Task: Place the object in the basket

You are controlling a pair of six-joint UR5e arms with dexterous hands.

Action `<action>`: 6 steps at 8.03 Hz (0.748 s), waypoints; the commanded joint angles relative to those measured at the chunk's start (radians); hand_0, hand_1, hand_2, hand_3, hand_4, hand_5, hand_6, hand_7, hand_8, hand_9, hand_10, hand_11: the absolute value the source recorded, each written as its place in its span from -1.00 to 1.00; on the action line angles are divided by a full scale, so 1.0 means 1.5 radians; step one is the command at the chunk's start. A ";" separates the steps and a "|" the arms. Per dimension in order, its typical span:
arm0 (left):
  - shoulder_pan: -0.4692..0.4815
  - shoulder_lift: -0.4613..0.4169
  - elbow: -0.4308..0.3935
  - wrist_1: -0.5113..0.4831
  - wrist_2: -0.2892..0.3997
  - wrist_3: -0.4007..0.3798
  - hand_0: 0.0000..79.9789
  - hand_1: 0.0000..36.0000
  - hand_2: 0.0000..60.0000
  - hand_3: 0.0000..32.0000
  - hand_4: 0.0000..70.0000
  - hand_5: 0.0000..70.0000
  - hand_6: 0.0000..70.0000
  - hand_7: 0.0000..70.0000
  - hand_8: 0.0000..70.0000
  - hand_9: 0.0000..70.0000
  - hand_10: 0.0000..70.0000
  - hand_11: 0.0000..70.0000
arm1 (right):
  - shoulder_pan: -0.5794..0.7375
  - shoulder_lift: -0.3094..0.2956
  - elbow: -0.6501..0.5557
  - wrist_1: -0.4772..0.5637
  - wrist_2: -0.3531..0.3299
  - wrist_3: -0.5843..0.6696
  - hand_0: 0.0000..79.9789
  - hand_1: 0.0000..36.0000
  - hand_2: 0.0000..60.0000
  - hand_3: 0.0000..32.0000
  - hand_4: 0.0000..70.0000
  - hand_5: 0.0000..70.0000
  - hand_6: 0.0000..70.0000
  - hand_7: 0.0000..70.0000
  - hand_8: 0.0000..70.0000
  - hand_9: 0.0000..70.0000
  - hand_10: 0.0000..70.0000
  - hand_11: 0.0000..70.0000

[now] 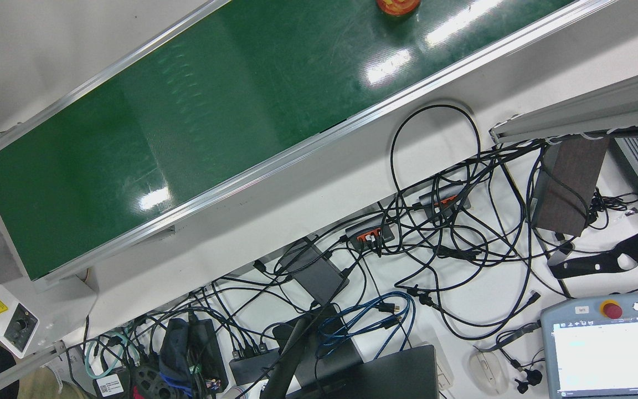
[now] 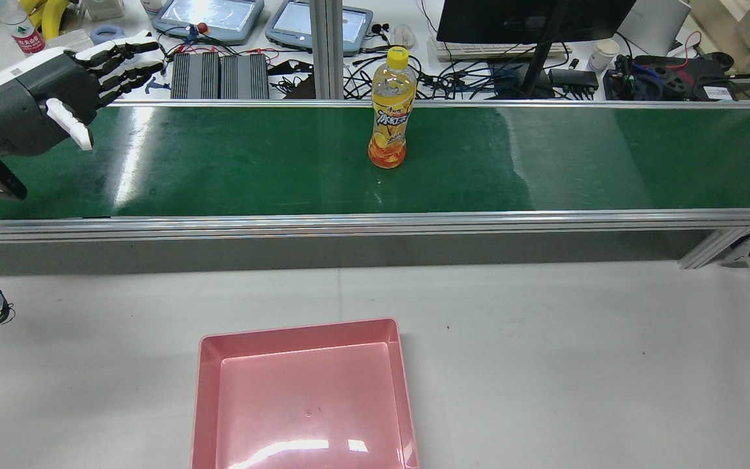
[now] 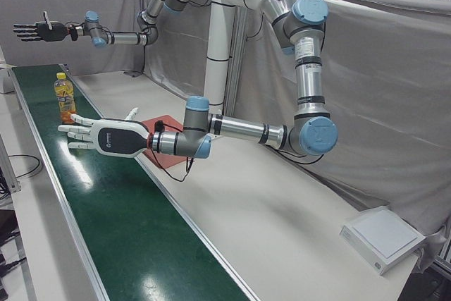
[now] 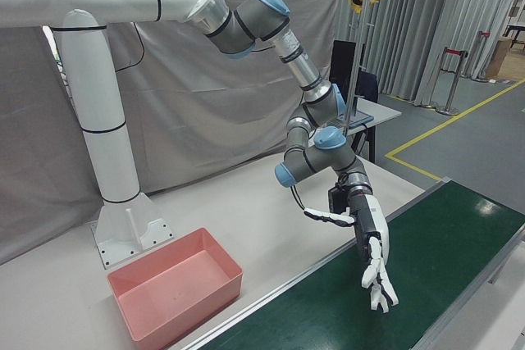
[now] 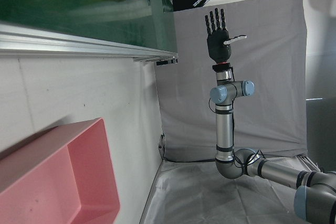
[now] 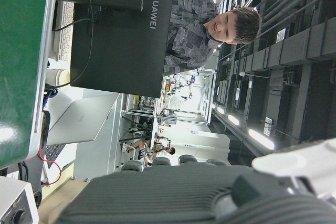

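Currently bottle (image 2: pixel 390 107) stood upright mid-belt (image 2: pixel 544 163), at 12 o'clock from basket (image 2: pixel 303 397). Left hand (image 2: pixel 56 98) splayed, empty, well apart; right hand (image 3: pixel 42 30) likewise. Risk: tall bottle toppled if clipped sideways.

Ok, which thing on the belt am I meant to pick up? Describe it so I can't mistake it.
Find the long green conveyor belt that crosses the rear view. Near its middle, toward the far edge, stands an upright plastic bottle. It is the only object on the belt: yellow cap, orange drink inside, a yellow and orange label. The pink basket sits on the white table on the near side.
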 commanded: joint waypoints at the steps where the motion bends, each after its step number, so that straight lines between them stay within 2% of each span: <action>1: 0.000 0.000 0.000 0.000 0.000 0.000 0.47 -0.89 -1.00 -0.84 -0.65 -0.51 -1.00 -0.97 -0.74 -0.65 -0.94 -0.87 | 0.000 0.000 -0.001 0.000 0.000 0.000 -1.00 -1.00 -1.00 -1.00 -1.00 -1.00 -1.00 -1.00 -1.00 -1.00 -1.00 -1.00; 6: 0.000 -0.001 0.000 0.001 0.000 -0.001 0.47 -0.90 -1.00 -0.81 -0.66 -0.53 -1.00 -0.97 -0.74 -0.64 -0.95 -0.89 | 0.000 0.000 0.000 0.000 0.000 0.000 -1.00 -1.00 -1.00 -1.00 -1.00 -1.00 -1.00 -1.00 -1.00 -1.00 -1.00 -1.00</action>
